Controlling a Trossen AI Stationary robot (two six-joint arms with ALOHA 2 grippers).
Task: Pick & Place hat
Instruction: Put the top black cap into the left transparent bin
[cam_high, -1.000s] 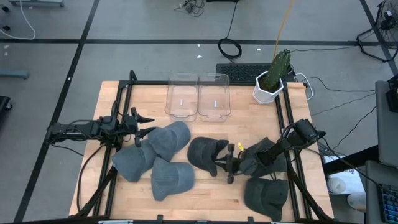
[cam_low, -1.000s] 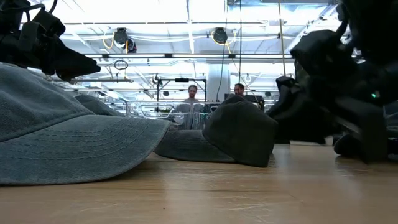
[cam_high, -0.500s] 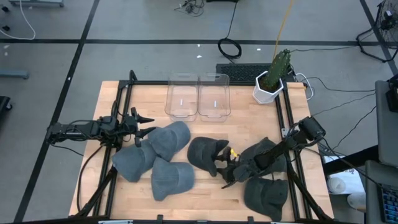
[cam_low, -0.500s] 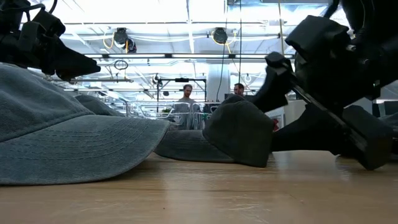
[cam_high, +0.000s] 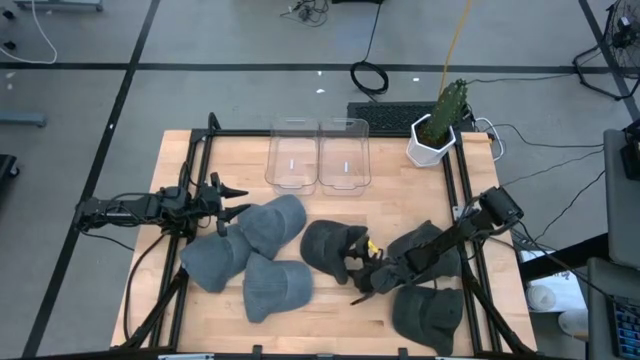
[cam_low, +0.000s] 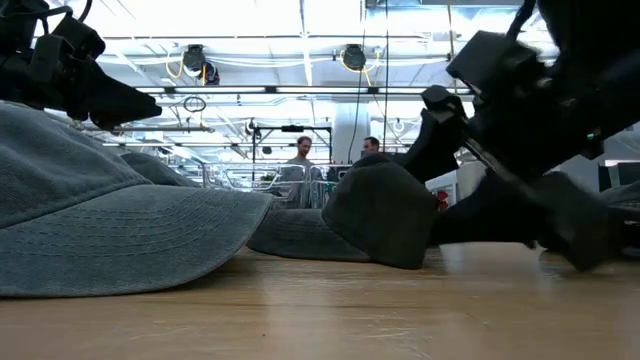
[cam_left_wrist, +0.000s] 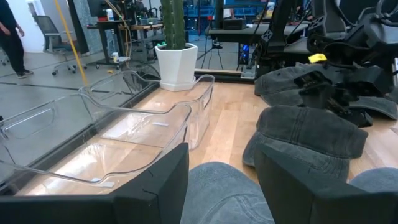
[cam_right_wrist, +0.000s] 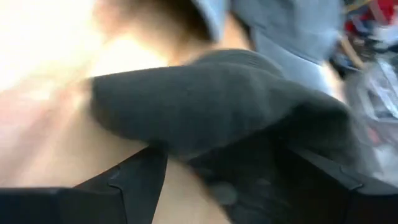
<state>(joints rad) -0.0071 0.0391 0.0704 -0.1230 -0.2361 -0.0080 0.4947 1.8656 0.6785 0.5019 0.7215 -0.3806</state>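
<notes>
The dark cap lies near the middle of the tabletop, a little toward the near edge, crown up with its brim pointing away from the right arm. In the low view the same cap rests flat on the wood.

The right gripper is low at that cap's back side, its two fingers spread apart at the crown's rear edge. In the right wrist view the dark fabric fills the gap between the fingers, but the blur makes it impossible to tell whether they touch it; nothing is clamped. The right arm reaches in from the tabletop's right edge, stretched long and low across another dark hat, with the forearm sloping down toward the gripper. A further dark hat lies near the near right corner.

The left gripper hovers by the left edge, its arm lying nearly level and pointing toward the middle. Its fingers stand partly apart and hold nothing; a grey cap's crown shows between them. Two more grey caps lie overlapping it toward the near left corner.

Two clear bins stand side by side at the far edge, and a potted cactus sits at the far right corner.
</notes>
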